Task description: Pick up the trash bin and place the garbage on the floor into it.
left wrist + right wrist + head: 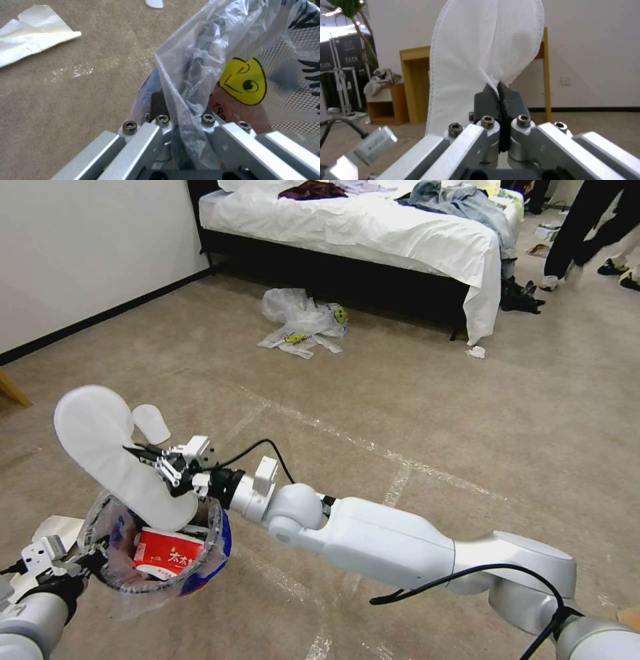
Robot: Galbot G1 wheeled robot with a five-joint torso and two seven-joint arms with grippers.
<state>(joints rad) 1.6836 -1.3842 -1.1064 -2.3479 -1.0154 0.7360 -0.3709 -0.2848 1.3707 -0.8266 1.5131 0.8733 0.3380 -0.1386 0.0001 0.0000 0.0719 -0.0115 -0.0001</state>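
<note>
Right end effector (pixel 143 455) clamps one white slipper (pixel 110 450) directly above the trash bin (pixel 210 560). Left end effector (pixel 90 563) grips the bin rim. One red carton (pixel 167 557) lies inside.

A white flat slipper (pixel 476 57) is pinched at its edge between the closed dark fingers (pixel 486 100) of the right gripper (pixel 499 96), and it is seen rising toward 12 o'clock before a white wall (pixel 596 50) and a yellow wooden frame (pixel 415 82).
</note>
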